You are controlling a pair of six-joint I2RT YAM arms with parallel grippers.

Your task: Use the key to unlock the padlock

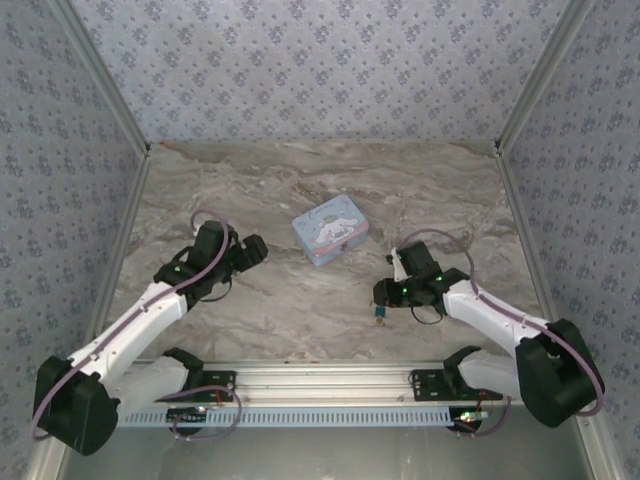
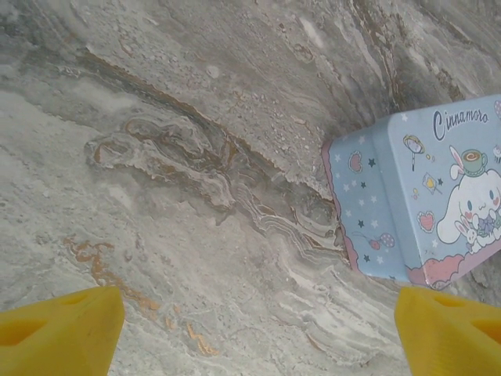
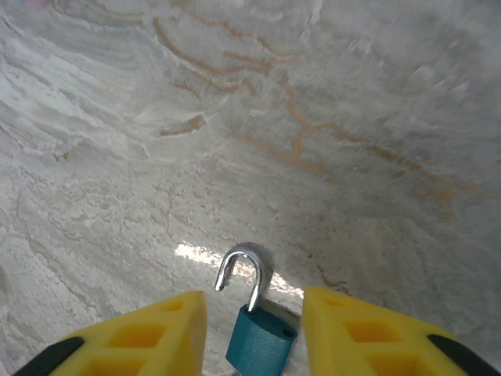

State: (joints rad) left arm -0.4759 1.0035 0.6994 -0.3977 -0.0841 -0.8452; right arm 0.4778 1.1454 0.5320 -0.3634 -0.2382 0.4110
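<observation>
The padlock [image 3: 262,345] is small, with a teal-blue body, and its silver shackle [image 3: 249,262] is swung open with one end free. It lies between the yellow fingers of my right gripper [image 3: 254,305], with a gap on each side, so the gripper is open and touches nothing. From above, the padlock [image 1: 381,319] is a small speck on the table just below the right gripper [image 1: 383,297]. My left gripper [image 2: 258,337] is wide open over bare marble, near the left side of the tin box. The key is out of both wrist views.
A light blue cartoon-printed tin box [image 1: 330,236] sits in the middle of the marble table [image 1: 300,180], and is seen close up [image 2: 423,196] in the left wrist view. Patterned walls enclose the table on the left, back and right. An aluminium rail [image 1: 320,380] runs along the near edge.
</observation>
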